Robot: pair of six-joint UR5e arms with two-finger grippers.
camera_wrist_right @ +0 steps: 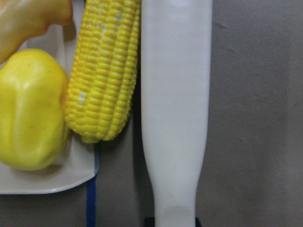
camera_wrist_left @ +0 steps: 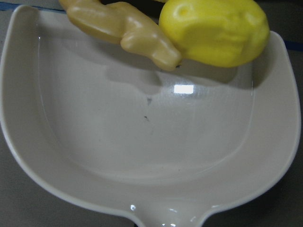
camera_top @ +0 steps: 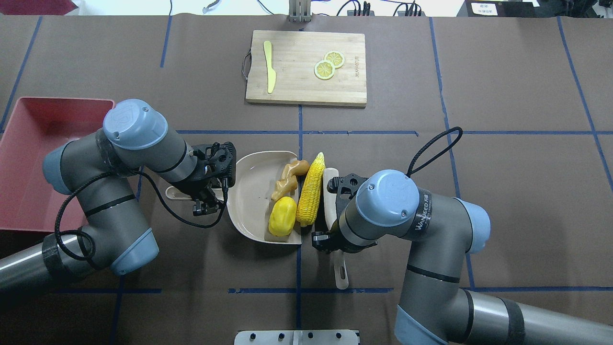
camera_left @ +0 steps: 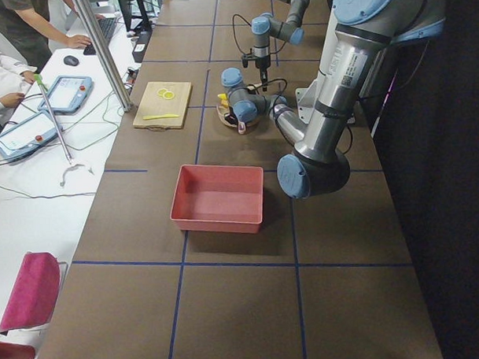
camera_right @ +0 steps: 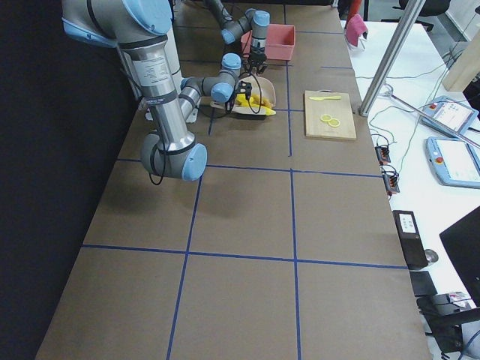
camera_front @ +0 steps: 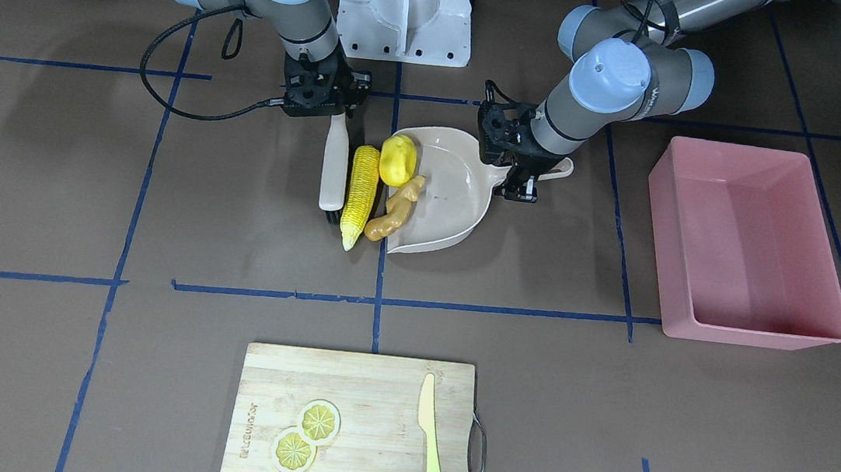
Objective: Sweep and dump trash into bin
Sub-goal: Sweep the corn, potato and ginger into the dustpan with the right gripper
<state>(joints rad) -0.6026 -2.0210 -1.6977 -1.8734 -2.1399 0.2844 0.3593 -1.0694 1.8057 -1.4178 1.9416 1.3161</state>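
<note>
left gripper [camera_front: 520,178] is clamped tight on the handle of the dustpan [camera_front: 447,192]. The pan lies flat near the middle of the table [camera_front: 44,173], open lip toward the right arm. right gripper [camera_front: 329,101] is closed on the white brush [camera_front: 334,168], which lies flat and parallel to that lip.

Trash is all at the lip:
- corn cob [camera_front: 360,194] lies between brush and lip, against the brush.
- yellow lump [camera_front: 398,160] sits on the lip at its robot-side end, touching the corn.
- ginger root [camera_front: 394,211] straddles the lip, partly inside the pan, touching the lump.

Pink bin [camera_front: 747,247] is toward the table's left end, well apart from the pan.

cutting board [camera_front: 373,387] is at the operator-side edge, with lemon slices [camera_front: 319,419] and knife [camera_front: 430,440] on it.
</note>
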